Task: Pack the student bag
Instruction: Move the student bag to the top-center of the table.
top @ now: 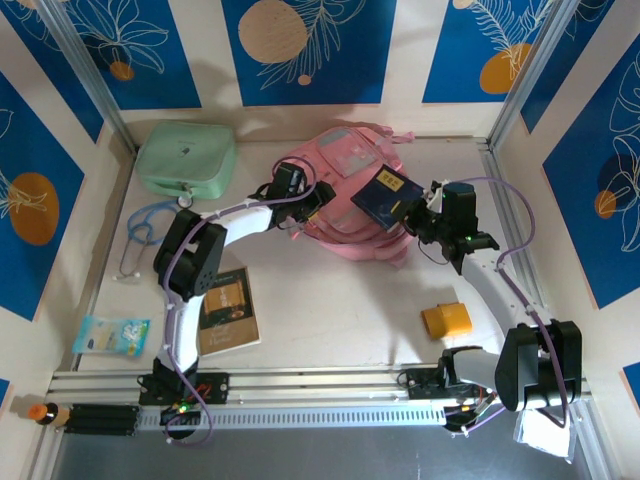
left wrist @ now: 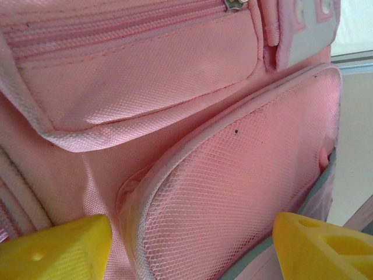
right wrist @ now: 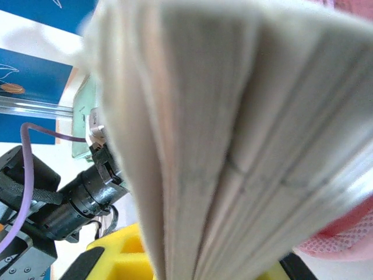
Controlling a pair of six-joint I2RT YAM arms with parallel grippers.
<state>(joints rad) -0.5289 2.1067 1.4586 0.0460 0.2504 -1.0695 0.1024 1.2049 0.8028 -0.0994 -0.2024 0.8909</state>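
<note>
The student bag (top: 345,160) is a soft pink backpack lying at the back middle of the table. In the left wrist view its mesh pocket (left wrist: 233,192) and a zipped pocket (left wrist: 145,76) are very close. My left gripper (top: 306,200) is at the bag's left side, open, with its yellow fingertips (left wrist: 58,248) spread either side of the mesh pocket and holding nothing. My right gripper (top: 415,215) is shut on a dark blue book (top: 382,192), held tilted over the bag's right part. The book's page edges (right wrist: 233,146) stand right in front of the right wrist camera, above a yellow finger (right wrist: 116,256).
A mint-green case (top: 185,158) lies at the back left, with a blue stethoscope (top: 143,228) in front of it. A brown book (top: 228,310) and a tissue packet (top: 110,335) lie near the left arm's base. An orange block (top: 446,320) sits front right. Walls enclose the table.
</note>
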